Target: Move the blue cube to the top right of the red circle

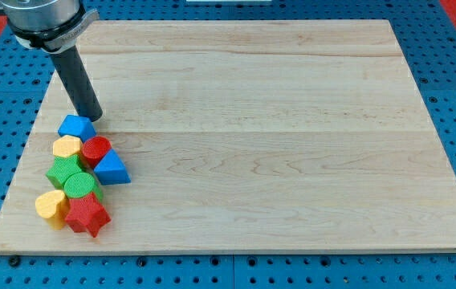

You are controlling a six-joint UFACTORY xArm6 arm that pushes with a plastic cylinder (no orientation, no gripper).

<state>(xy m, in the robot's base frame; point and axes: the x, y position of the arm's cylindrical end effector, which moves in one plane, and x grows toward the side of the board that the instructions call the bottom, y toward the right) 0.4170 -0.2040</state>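
Observation:
The blue cube [76, 126] lies at the top of a cluster of blocks near the board's left edge. The red circle [95, 149] sits just below and to the right of it, touching it. My tip [91, 117] stands at the blue cube's upper right edge, touching or almost touching it. The rod slants up to the view's top left.
The cluster also holds a yellow hexagon-like block [67, 147], a blue triangle [112, 168], a green block [63, 171], a green circle [82, 185], a yellow heart [50, 206] and a red star [87, 215]. The wooden board [276, 128] lies on a blue pegboard.

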